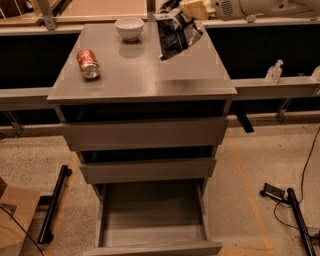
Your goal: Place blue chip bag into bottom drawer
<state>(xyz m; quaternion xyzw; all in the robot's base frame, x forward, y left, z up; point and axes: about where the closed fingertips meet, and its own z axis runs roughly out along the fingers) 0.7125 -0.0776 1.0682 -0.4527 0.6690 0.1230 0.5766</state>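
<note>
The blue chip bag [177, 32], dark and crumpled with silvery patches, hangs above the back right of the grey cabinet top [145, 75]. My gripper [189, 10] is at the top edge of the camera view and is shut on the bag's upper end, with the white arm reaching in from the right. The bottom drawer [152, 217] is pulled out wide at the foot of the cabinet, a shallow grey box with nothing in it. The two upper drawers stand slightly ajar.
A red soda can [88, 63] lies on its side on the left of the cabinet top. A white bowl [129, 28] stands at the back. A clear bottle [274, 71] stands on the right ledge. Cables and a black bar lie on the floor.
</note>
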